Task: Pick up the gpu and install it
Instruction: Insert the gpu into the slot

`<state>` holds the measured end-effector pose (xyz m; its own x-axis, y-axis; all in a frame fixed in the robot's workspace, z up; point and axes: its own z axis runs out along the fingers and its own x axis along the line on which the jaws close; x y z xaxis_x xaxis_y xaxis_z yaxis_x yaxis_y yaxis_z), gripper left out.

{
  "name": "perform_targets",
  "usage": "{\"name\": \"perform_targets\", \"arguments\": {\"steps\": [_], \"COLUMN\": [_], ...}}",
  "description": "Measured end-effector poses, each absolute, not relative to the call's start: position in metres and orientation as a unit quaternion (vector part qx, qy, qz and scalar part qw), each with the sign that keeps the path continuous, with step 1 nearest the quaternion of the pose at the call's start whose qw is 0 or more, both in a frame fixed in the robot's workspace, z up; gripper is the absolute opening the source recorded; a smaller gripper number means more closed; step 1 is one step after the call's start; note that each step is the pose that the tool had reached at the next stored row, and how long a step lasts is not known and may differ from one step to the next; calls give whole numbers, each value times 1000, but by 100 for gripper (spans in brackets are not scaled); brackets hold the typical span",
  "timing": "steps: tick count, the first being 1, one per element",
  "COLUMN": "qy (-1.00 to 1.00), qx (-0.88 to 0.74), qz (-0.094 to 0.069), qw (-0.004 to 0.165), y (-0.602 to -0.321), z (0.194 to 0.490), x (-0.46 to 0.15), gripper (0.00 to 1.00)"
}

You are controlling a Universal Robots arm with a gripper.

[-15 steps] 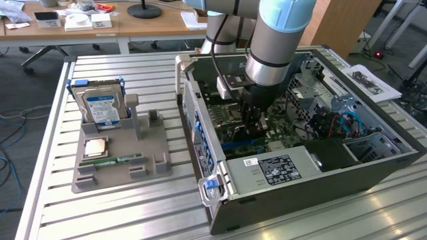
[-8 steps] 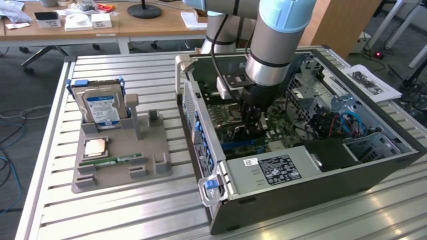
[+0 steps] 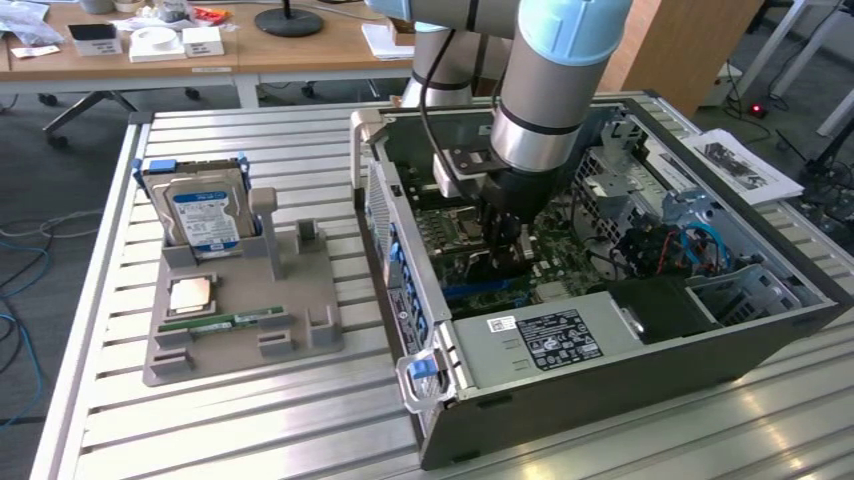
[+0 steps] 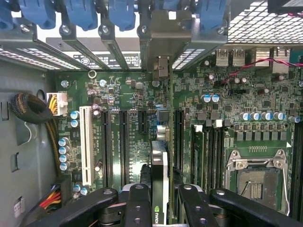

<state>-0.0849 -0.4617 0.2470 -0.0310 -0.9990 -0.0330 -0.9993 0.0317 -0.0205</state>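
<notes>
Closest to my wrist camera are the two black fingers (image 4: 139,201) of the gripper (image 4: 163,188), clamped partway closed on the gpu (image 4: 160,158). One finger presses each face, and the card stands edge-on between them. A green logo shows on the card edge just between the fingers. The card runs away from the camera over the motherboard (image 4: 128,94). Its metal bracket end sits up by the rear slot openings of the case (image 4: 28,142). It lines up between the long black expansion slots, with the white slot (image 4: 85,142) off to one side and the CPU socket (image 4: 253,182) on the other. I can't tell whether its lower edge is seated in a slot or just above it.

From the exterior view, the arm reaches straight down into the open case (image 3: 561,400), with the gripper (image 3: 509,250) low over the board. Well apart, on the exterior view's left, the grey tray (image 3: 240,350) sits on the slatted table (image 3: 200,440). It carries the hard drive (image 3: 207,215) upright and the memory stick (image 3: 220,323) lying flat.
</notes>
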Motion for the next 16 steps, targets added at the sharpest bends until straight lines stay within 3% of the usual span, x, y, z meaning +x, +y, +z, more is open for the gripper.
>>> {"name": "perform_targets", "arguments": {"steps": [16], "qy": [728], "qx": [-686], "qz": [4], "qw": [19], "y": [-462], "z": [243], "x": [-85], "gripper": [27]}}
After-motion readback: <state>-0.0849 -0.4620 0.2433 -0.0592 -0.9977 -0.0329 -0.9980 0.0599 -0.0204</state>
